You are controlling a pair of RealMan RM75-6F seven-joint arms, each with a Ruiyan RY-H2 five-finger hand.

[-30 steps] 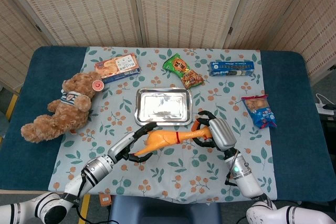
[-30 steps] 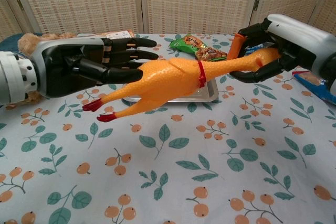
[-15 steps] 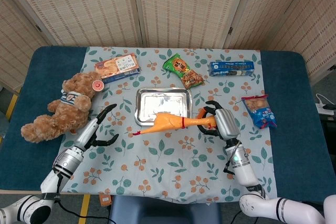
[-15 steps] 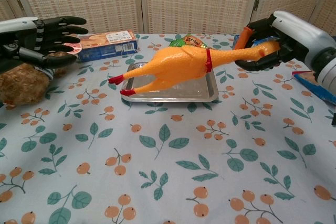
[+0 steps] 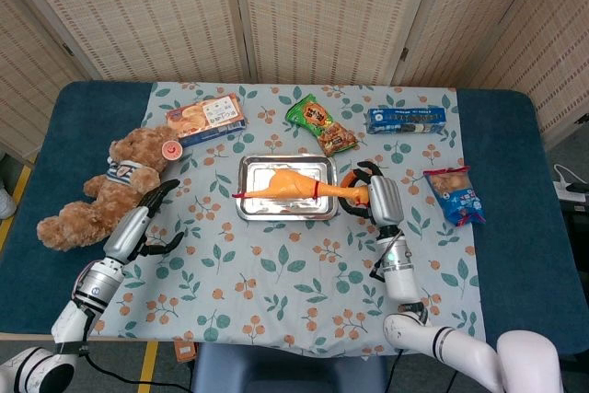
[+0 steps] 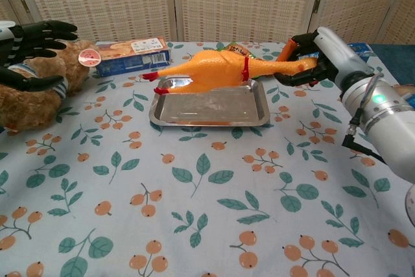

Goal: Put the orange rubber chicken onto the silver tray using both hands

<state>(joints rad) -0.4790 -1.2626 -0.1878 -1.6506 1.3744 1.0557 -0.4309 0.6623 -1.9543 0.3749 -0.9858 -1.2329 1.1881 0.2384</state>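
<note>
Right hand grips chicken head alone above tray; left hand, now spread at frame left, has let go.

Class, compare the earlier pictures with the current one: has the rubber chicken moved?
Yes. The rubber chicken has moved away from the table's near edge and now sits over the silver tray.

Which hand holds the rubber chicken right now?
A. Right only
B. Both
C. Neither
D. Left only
A: the right hand grips the head end of the orange rubber chicken above the silver tray, while the left hand is off by the teddy bear, holding nothing.
</note>
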